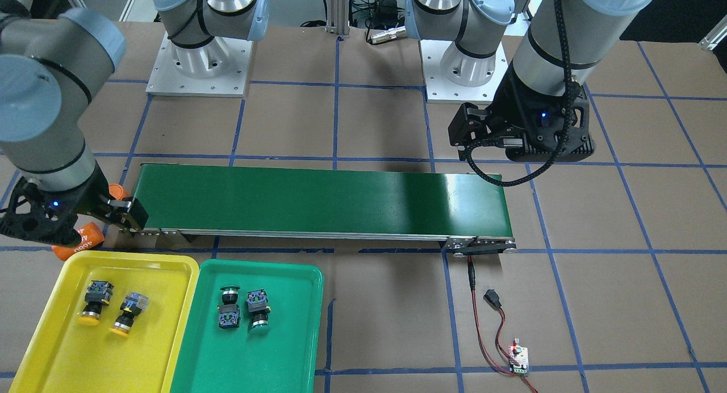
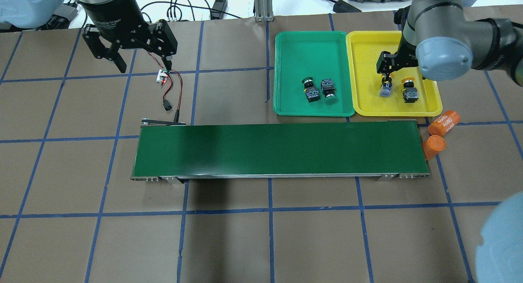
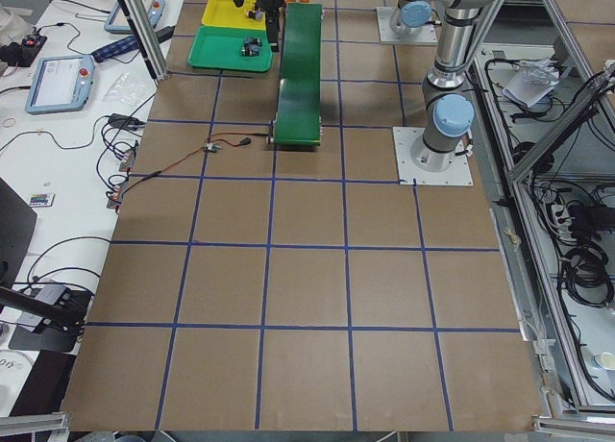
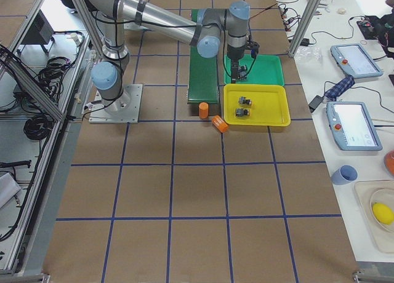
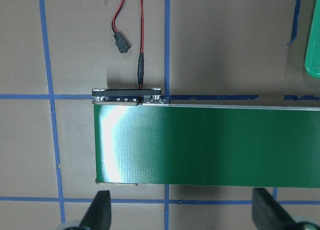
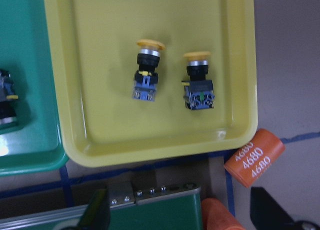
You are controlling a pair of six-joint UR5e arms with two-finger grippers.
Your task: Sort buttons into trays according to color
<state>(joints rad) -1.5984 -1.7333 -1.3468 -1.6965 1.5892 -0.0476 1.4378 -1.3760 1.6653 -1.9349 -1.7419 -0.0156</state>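
Two yellow buttons lie on their sides in the yellow tray. Two green buttons lie in the green tray beside it. My right gripper is open and empty, and hovers over the yellow tray's edge by the conveyor end; it also shows in the overhead view. My left gripper is open and empty, high above the conveyor's other end; it also shows in the overhead view.
The long dark-green conveyor belt runs across the table in front of the trays. Two orange cylinders marked 4680 lie at its right end. A small circuit board with red and black wires lies near its left end.
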